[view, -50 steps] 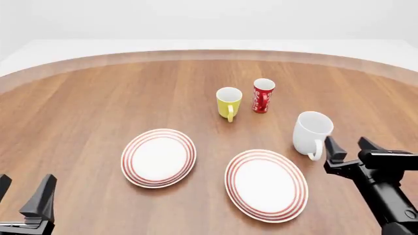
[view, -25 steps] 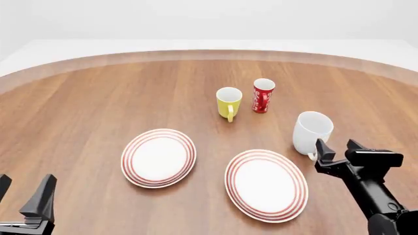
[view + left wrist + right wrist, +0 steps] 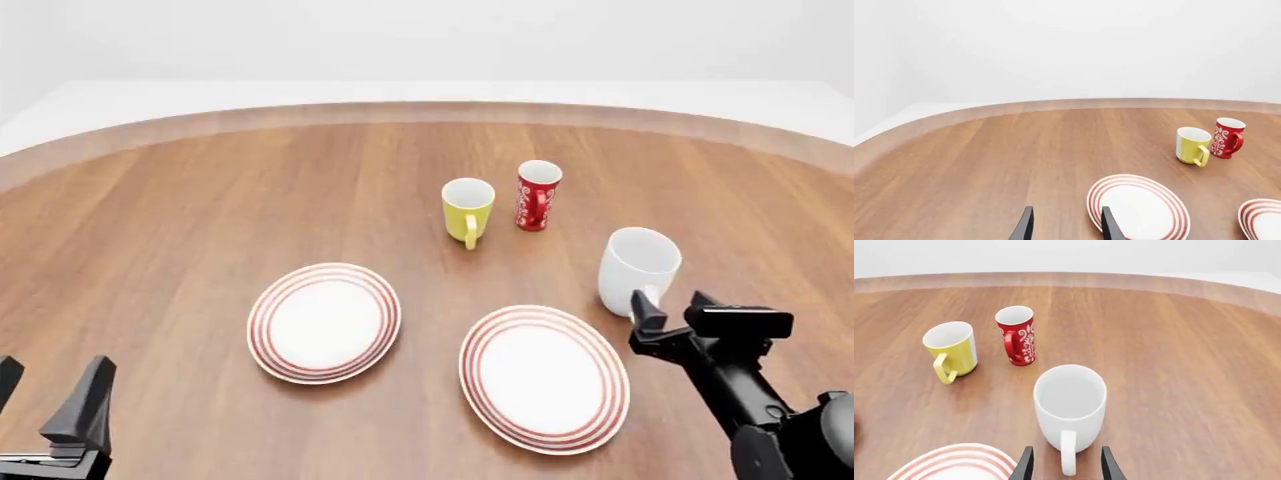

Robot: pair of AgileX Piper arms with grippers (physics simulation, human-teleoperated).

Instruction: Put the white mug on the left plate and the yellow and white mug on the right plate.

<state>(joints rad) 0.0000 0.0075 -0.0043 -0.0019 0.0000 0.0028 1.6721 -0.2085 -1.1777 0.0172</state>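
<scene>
The white mug [image 3: 638, 268] stands upright right of the right plate [image 3: 545, 377], handle toward me. My right gripper [image 3: 673, 312] is open just behind the handle; in the right wrist view the mug [image 3: 1069, 405] is close and its handle [image 3: 1067, 457] sits between the open fingertips [image 3: 1027, 463] of that gripper [image 3: 1066, 471]. The yellow and white mug [image 3: 467, 208] stands further back, also in the right wrist view [image 3: 954, 349] and left wrist view [image 3: 1192, 145]. The left plate [image 3: 324, 322] is bare. My left gripper [image 3: 51, 398] is open and empty at the near left, shown in its own view [image 3: 1066, 229].
A slim red mug with white markings [image 3: 538, 195] stands just right of the yellow mug, also in the right wrist view [image 3: 1017, 335]. The round wooden table's far edge [image 3: 427, 110] curves behind the mugs. Both plates show in the left wrist view [image 3: 1137, 207].
My right gripper has moved left and forward, closing in on the white mug's handle. The left arm and the mugs have not moved.
</scene>
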